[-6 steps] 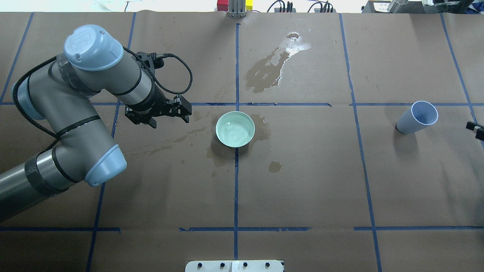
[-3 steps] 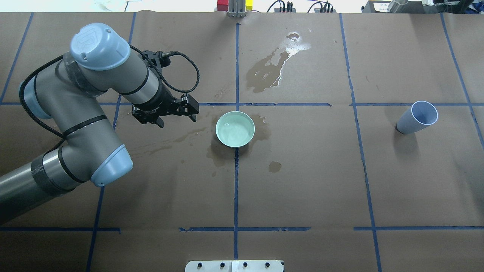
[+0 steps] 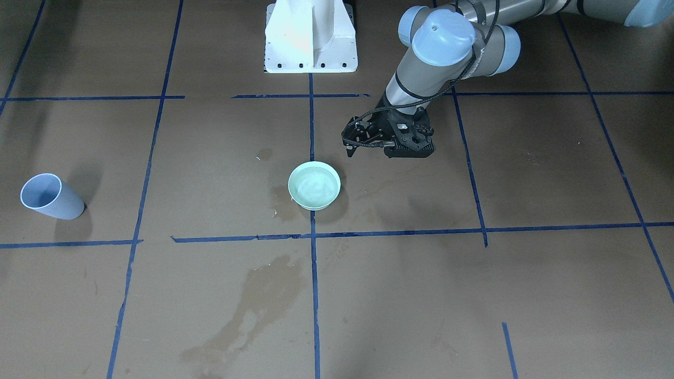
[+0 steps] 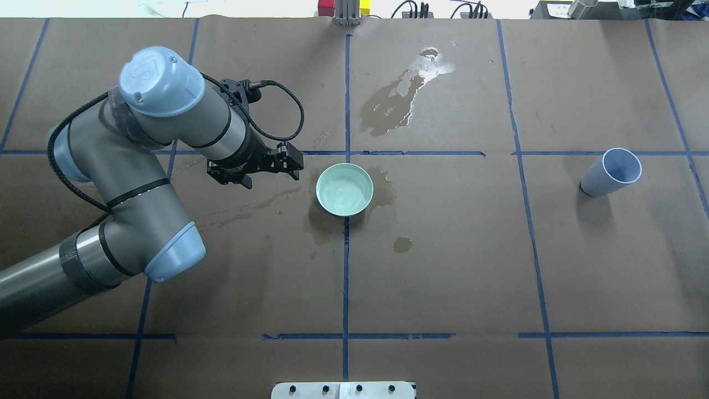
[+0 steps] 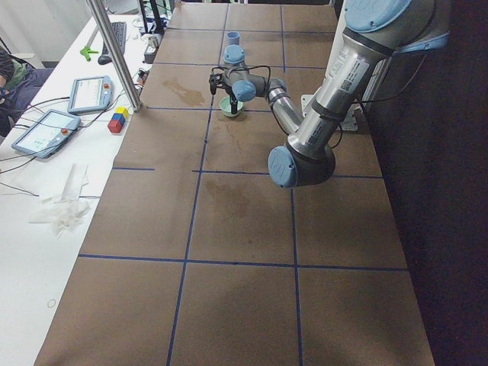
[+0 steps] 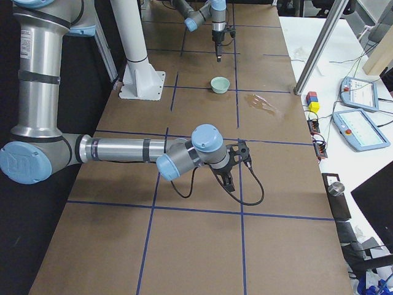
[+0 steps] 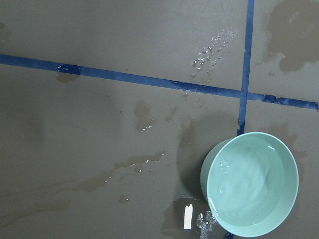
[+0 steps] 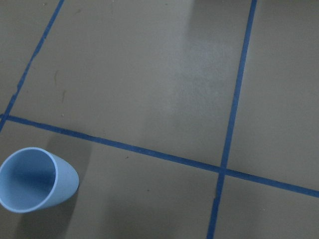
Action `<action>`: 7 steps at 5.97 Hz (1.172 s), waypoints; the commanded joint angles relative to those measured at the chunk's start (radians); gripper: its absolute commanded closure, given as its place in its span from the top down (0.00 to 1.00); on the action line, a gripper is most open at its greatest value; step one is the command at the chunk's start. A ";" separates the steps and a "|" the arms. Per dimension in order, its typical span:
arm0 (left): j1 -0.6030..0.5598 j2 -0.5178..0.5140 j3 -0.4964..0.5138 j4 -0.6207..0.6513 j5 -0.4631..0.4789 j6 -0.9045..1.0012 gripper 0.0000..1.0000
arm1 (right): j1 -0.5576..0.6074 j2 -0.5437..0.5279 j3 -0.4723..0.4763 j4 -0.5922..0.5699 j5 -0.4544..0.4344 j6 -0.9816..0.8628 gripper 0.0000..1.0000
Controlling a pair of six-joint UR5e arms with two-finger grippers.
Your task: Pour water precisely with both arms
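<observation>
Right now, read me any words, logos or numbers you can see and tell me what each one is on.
"UR": logo embossed on the blue joint cap of the left arm.
Pendant screens beside the table: too small to read.
Bowl and cup: no markings visible.

Bright, even overhead light; soft shadows.
</observation>
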 commanded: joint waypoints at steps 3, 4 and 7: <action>0.098 -0.111 0.201 -0.092 0.172 -0.139 1.00 | 0.073 -0.044 0.055 -0.296 0.001 -0.286 1.00; 0.103 -0.140 0.260 -0.109 0.175 -0.156 1.00 | 0.071 -0.046 0.053 -0.296 0.000 -0.280 1.00; 0.129 -0.149 0.303 -0.111 0.175 -0.173 0.88 | 0.073 -0.047 0.055 -0.295 0.000 -0.277 1.00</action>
